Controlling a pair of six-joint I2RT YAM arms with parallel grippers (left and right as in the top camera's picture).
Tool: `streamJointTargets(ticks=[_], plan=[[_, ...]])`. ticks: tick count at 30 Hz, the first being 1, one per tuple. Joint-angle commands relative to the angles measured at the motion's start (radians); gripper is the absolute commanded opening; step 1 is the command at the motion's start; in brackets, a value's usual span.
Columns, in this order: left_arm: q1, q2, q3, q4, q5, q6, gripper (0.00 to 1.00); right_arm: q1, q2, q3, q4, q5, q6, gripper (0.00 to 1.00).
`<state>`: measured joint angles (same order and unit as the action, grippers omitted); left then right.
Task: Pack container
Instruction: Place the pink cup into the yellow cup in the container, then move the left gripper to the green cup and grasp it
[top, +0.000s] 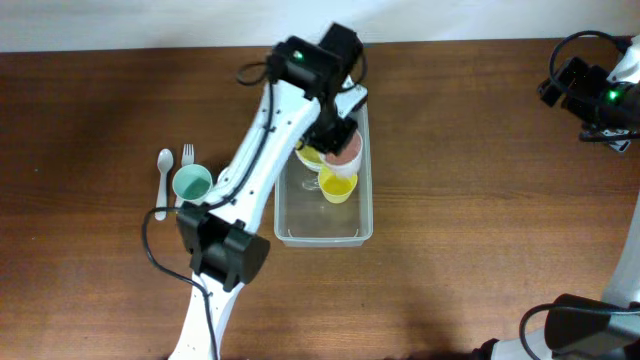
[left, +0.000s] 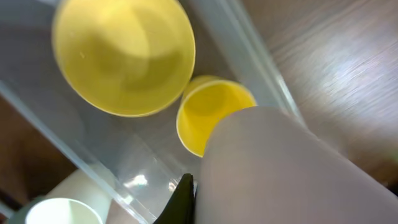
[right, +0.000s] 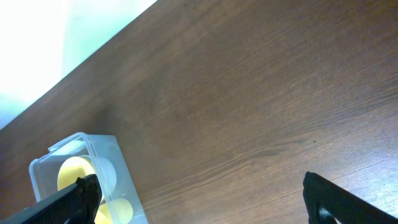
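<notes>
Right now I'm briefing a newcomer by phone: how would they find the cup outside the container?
On the brown table, look left of the clear container. Beside a white spoon and fork stands the teal cup, the only teal item there.

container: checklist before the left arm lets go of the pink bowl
1. left gripper shut on pink bowl: ok
2. pink bowl above container, within its rim: ok
3. yellow bowl and yellow cup inside container: ok
4. free floor right under pink bowl: cannot tell
5. right gripper open, far from container: ok
6. teal cup, spoon, fork packed: not ok, on the table
</notes>
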<state>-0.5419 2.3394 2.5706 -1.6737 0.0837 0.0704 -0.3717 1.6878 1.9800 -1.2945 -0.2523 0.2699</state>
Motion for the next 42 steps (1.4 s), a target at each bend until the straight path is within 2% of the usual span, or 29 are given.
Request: streamJointTargets(ticks=[1,6,9,14,16,19,23,28,29,30,32,33,35,40,42], plan=[[0.006,-0.027,-0.084,0.032,-0.048,-0.002,0.06,-0.003,0.002,0.008,0.001,-0.002,0.005,0.99],[0.01,-0.027,-0.184,0.084,-0.058,-0.002,0.08,-0.003,0.002,0.008,0.001,-0.002,0.005,0.99],[0.008,-0.026,-0.23,0.113,-0.058,-0.002,0.17,-0.003,0.002,0.008,0.001,-0.002,0.005,0.99],[0.008,-0.026,-0.281,0.171,-0.059,-0.002,0.21,-0.003,0.002,0.008,0.001,-0.002,0.005,0.99],[0.008,-0.031,-0.272,0.163,-0.085,-0.002,0.21,-0.003,0.002,0.008,0.001,-0.002,0.005,0.99],[0.008,-0.064,-0.175,0.061,-0.161,-0.003,0.21,-0.003,0.002,0.008,0.001,-0.002,0.005,0.99],[0.036,-0.169,-0.048,-0.014,-0.19,-0.018,0.22,-0.003,0.002,0.008,0.001,-0.002,0.005,0.99],[0.14,-0.397,-0.051,-0.014,-0.197,-0.037,0.3,-0.003,0.002,0.008,0.001,-0.002,0.005,0.99],[0.179,-0.446,-0.057,-0.014,-0.198,-0.058,0.36,-0.003,0.002,0.008,0.001,-0.002,0.005,0.99],[0.263,-0.507,-0.087,-0.014,-0.197,-0.129,0.43,-0.003,0.002,0.008,0.001,-0.002,0.005,0.99],[0.361,-0.547,-0.15,-0.014,-0.196,-0.167,0.46,-0.003,0.002,0.008,0.001,-0.002,0.005,0.99],[0.446,-0.559,-0.229,-0.014,-0.175,-0.175,0.46,-0.003,0.002,0.008,0.001,-0.002,0.005,0.99],[0.524,-0.554,-0.335,0.002,-0.129,-0.175,0.46,-0.003,0.002,0.008,0.001,-0.002,0.005,0.99],[0.65,-0.537,-0.713,0.195,-0.039,-0.175,0.47,-0.003,0.002,0.008,0.001,-0.002,0.005,0.99],[0.673,-0.523,-0.804,0.253,0.001,-0.168,0.48,-0.003,0.002,0.008,0.001,-0.002,0.005,0.99]])
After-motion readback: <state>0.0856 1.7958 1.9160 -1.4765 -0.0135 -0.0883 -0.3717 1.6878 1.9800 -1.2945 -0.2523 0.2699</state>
